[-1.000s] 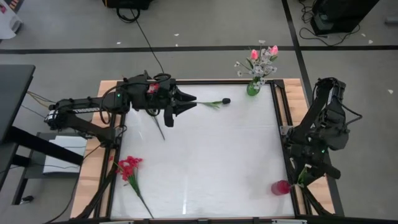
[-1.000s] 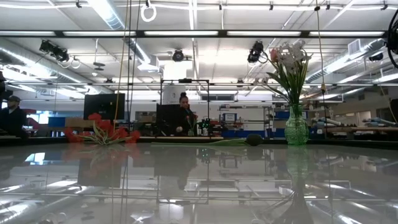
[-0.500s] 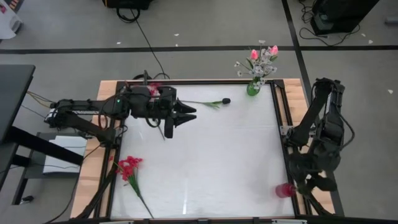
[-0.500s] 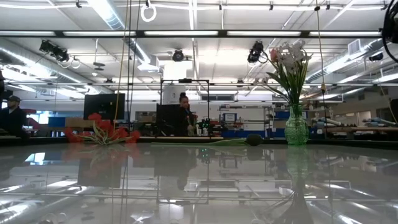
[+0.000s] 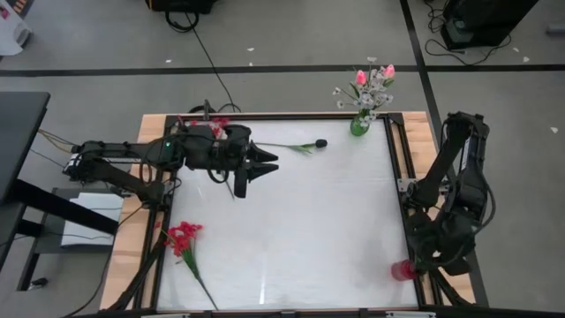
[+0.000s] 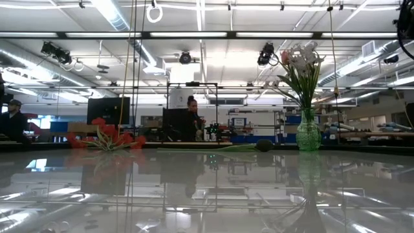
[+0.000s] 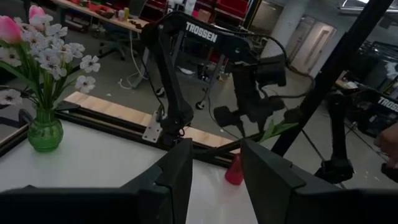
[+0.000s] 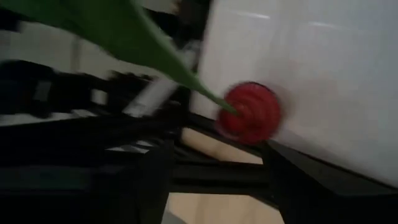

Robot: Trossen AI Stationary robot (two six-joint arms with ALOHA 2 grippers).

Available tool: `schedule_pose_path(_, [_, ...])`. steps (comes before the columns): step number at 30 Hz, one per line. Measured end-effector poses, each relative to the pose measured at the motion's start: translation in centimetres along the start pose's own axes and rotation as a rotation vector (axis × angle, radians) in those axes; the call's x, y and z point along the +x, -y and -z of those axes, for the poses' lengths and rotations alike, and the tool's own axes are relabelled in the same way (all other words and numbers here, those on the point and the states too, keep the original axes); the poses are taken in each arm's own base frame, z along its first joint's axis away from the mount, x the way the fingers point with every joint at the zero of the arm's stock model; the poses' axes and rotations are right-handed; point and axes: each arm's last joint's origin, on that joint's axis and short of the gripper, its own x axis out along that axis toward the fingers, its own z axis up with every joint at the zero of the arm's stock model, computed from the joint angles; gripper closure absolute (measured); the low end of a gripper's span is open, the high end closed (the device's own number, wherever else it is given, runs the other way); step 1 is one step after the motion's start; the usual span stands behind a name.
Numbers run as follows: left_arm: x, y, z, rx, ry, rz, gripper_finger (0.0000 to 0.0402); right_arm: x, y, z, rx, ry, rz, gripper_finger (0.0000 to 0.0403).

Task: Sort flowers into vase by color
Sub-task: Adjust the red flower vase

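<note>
- Since the earlier frame, the right gripper [image 5: 434,258] had come down toward the red vase [image 5: 402,269]; its jaws were parting, their final state unclear.
- The left gripper [image 5: 265,162], jaws apart and empty, sat nearer the dark-budded flower [image 5: 300,146], which lay toward two o'clock, stem running three-to-nine.

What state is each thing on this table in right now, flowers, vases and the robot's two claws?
Green glass vase: upright, holding pink and white flowers.
Small red vase: upright at the table's edge, a green stem reaching it.
Red flower cluster: lying flat on the table.
Dark-budded flower: lying flat on the table.
Left gripper: open.
Right gripper: open, above the red vase.
</note>
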Motion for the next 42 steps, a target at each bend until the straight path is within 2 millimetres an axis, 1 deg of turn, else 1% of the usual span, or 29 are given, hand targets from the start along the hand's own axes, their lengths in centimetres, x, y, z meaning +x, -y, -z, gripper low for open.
schedule_pose_path(4, [0.0,-0.1,0.3,0.001,-0.036,-0.013,0.0260,1.2,-0.2,0.0,-0.055,-0.019,0.079,0.0148])
schedule_pose_path(10, [0.0,-0.3,0.8,0.003,-0.082,-0.030,0.0260,3.4,-0.9,-0.3,-0.121,-0.054,0.135,0.0148])
schedule_pose_path(14, [0.0,-0.3,0.9,0.005,-0.094,-0.034,0.0260,4.7,-1.1,-0.4,-0.136,-0.065,0.189,0.0148])
schedule_pose_path(20, [0.0,-0.4,0.9,0.006,-0.093,-0.038,0.0260,6.0,-1.1,-0.6,-0.131,-0.077,0.256,0.0148])
schedule_pose_path(22, [0.0,-0.4,0.9,0.006,-0.092,-0.040,0.0260,6.2,-1.2,-0.7,-0.129,-0.089,0.251,0.0149])
schedule_pose_path(25, [0.0,-0.4,0.9,0.006,-0.091,-0.041,0.0260,6.3,-1.2,-0.7,-0.122,-0.096,0.251,0.0162])
schedule_pose_path(32, [0.0,-0.4,0.9,0.006,-0.091,-0.042,0.0260,6.2,-1.1,-0.8,-0.100,-0.079,0.257,0.0223])
schedule_pose_path(35, [0.0,-0.4,0.9,0.006,-0.091,-0.042,0.0260,6.2,-1.0,-1.1,-0.092,-0.067,0.263,0.0241])
schedule_pose_path(38, [0.0,-0.4,0.9,0.006,-0.091,-0.042,0.0260,6.2,-0.9,-1.4,-0.085,-0.035,0.274,0.0247])
schedule_pose_path(42, [0.0,-0.4,0.9,0.005,-0.091,-0.042,0.0260,6.2,-0.7,-2.1,-0.055,0.052,0.310,0.0246])
